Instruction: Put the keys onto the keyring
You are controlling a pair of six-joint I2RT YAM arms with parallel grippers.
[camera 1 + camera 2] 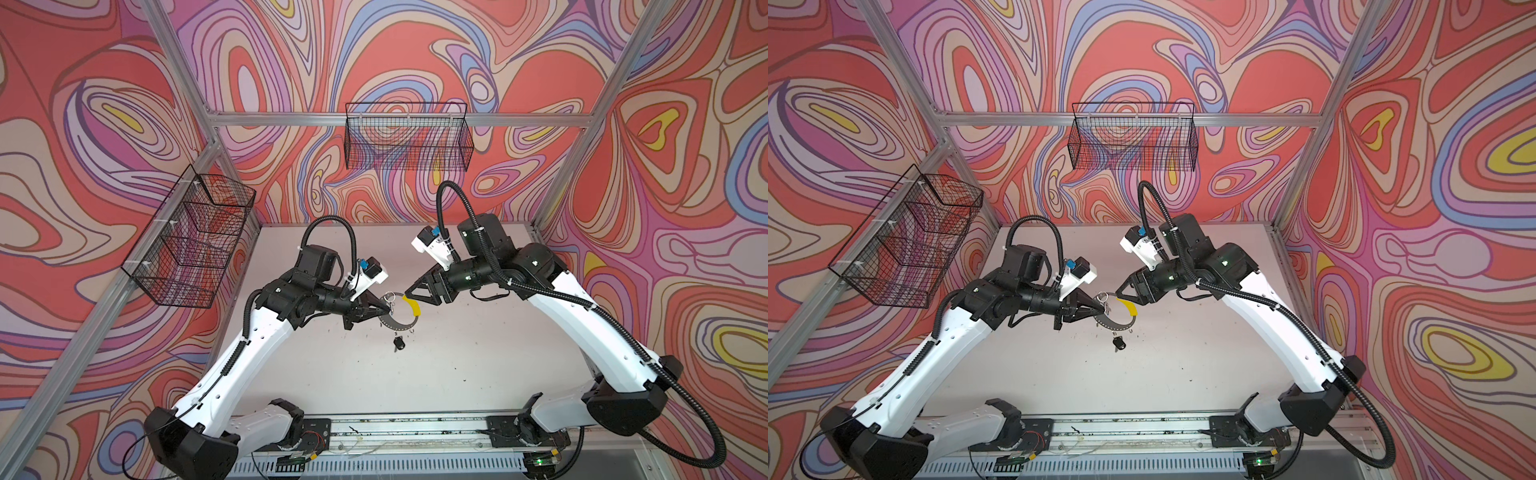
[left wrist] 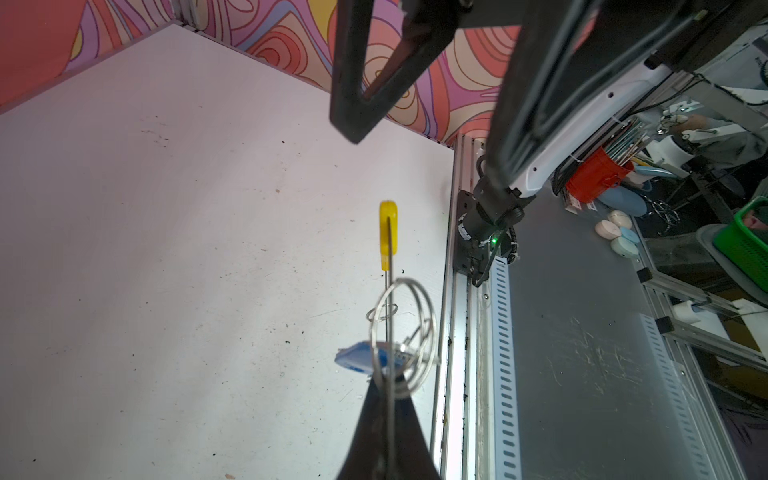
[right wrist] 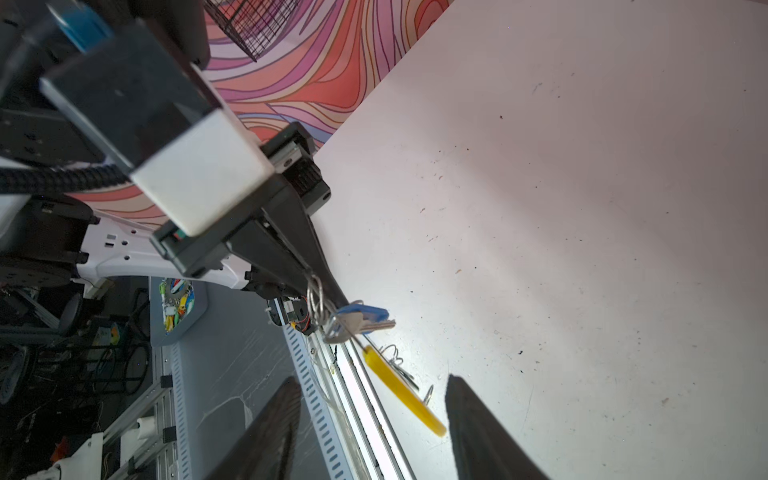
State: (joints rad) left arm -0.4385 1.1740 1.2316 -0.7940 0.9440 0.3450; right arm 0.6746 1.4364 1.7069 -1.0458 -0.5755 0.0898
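The left tool (image 1: 388,309) is pressed together on the keyring (image 1: 395,325), pinching the thin grey perforated hoop at its edge and holding it up over the middle of the bench (image 1: 478,353). In the left wrist view the hoop runs edge-on as a dark line out of the closed tool tip (image 2: 388,388) to its yellow segment (image 2: 388,235).

The blue-tagged key (image 3: 365,320) sits right at that tip, its silver blade and blue tag sticking out sideways. Its split rings (image 2: 405,336) appear looped around the hoop just past the pinch.

The black-tagged key (image 1: 399,343) shows just below the hoop's lower arc in both top views. It hangs from the hoop, clear of the bench.

The right tool (image 1: 409,293) faces the left one from across the keyring, near the upper end of the yellow segment (image 1: 412,305). Its jaws are spread. In the right wrist view the two dark fingers (image 3: 478,432) stand well apart with the yellow segment (image 3: 403,390) between them, touching neither.
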